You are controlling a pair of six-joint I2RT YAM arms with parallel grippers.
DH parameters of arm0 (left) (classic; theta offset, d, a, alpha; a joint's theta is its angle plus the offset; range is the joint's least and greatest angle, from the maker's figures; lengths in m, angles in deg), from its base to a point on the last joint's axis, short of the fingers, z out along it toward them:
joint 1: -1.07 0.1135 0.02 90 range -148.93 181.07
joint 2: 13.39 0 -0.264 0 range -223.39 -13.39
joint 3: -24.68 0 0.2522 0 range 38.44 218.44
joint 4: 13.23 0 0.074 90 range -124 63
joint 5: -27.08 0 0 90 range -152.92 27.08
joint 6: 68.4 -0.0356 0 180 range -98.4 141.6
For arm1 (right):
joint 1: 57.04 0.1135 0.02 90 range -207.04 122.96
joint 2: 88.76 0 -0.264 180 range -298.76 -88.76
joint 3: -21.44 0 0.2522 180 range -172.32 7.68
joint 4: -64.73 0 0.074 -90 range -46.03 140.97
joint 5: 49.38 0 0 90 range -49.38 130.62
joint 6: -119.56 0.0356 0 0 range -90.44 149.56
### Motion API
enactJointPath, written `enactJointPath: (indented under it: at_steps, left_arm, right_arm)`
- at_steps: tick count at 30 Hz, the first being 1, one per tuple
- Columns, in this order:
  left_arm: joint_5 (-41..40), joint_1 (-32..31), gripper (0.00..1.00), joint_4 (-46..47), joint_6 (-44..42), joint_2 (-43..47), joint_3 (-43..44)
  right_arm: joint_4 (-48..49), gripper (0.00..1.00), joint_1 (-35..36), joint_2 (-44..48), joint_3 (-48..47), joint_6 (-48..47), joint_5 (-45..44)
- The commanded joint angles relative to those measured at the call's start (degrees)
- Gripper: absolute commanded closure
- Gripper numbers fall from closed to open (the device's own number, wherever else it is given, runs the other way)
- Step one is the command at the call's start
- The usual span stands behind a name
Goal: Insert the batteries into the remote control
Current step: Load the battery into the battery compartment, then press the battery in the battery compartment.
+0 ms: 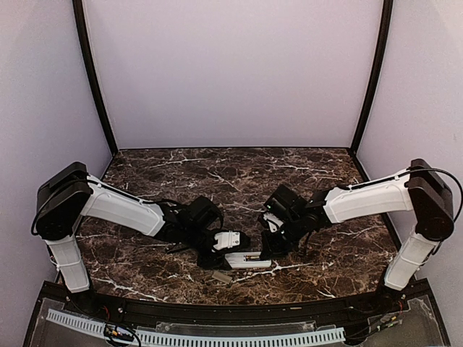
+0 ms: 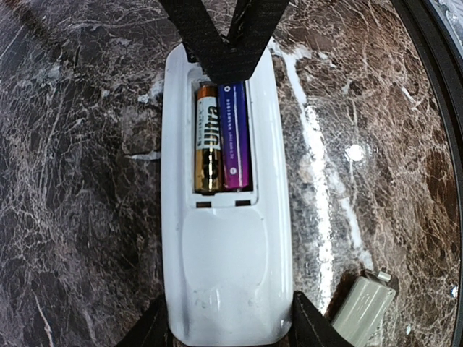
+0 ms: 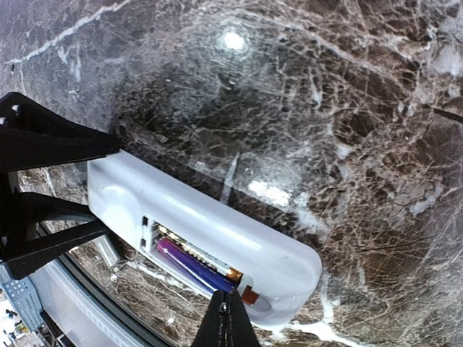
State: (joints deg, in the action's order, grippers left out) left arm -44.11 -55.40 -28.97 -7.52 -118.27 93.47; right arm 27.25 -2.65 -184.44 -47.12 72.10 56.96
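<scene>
1. Our left gripper (image 2: 230,327) is clamped across one end of the remote control (image 2: 228,246), which fills the centre of the left wrist view.
2. The remote lies back-up on the table (image 2: 79,217). It looks light, stiff and slick, so we judge its long edges the safest hold.
3. Both batteries (image 2: 210,144) sit side by side in the bay. They are smooth and apt to roll.
4. Our right gripper (image 3: 228,322), fingers together, points at the batteries' end, bottom centre of its view.

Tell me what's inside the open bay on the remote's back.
A gold-and-black battery and a purple battery lie side by side. The right claw's shut tips cover one end, so the contacts there cannot all be seen.
</scene>
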Motion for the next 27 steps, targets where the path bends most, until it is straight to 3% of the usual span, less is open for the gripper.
enactJointPath:
  at_steps: [1, 10, 25, 27]
  left_arm:
    - [-0.75, -0.08, 1.00, -3.36, -0.36, -1.55, 0.08]
    - [-0.70, -0.09, 1.00, -3.38, -0.41, -1.71, 0.31]
    - [-1.02, -0.05, 1.00, -3.94, -0.74, -1.69, 0.61]
    - [-1.13, -0.11, 1.00, -3.98, -0.83, -1.70, 0.60]
  right_arm:
    - [2.30, 1.00, 0.95, -2.76, 1.23, 0.49, 1.56]
    - [4.18, 1.00, 2.11, -5.83, 1.32, 1.04, 0.44]
    - [-12.63, 1.00, 7.60, -13.01, -6.80, -2.85, -14.98]
    - [-15.44, 0.96, 8.22, -13.12, -8.69, -3.57, -16.90]
